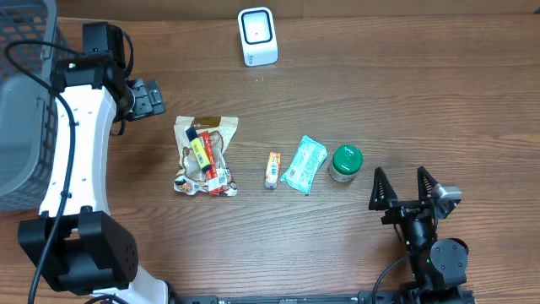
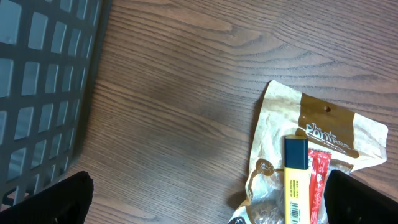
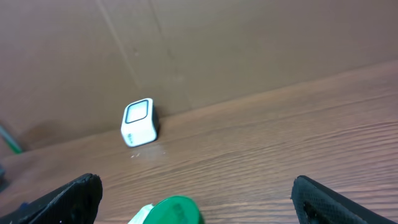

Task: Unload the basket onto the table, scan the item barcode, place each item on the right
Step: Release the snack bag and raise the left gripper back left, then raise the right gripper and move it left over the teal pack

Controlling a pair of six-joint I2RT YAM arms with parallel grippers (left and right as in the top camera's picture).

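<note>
A white barcode scanner (image 1: pixel 257 36) stands at the back of the table and shows small in the right wrist view (image 3: pixel 139 122). Several items lie in a row mid-table: a crinkled snack bag (image 1: pixel 205 156) with a yellow pack (image 2: pixel 296 180) on it, a small orange tube (image 1: pixel 272 170), a teal packet (image 1: pixel 305 165) and a green-lidded jar (image 1: pixel 345 163). My left gripper (image 1: pixel 148 97) hovers open, up and left of the bag (image 2: pixel 323 134), holding nothing. My right gripper (image 1: pixel 403 187) stands open just right of the jar (image 3: pixel 169 211), also holding nothing.
A grey plastic basket (image 1: pixel 25 101) fills the far left edge, and its grid wall (image 2: pixel 43 81) sits close to the left gripper. A brown cardboard wall (image 3: pixel 217 50) runs behind the scanner.
</note>
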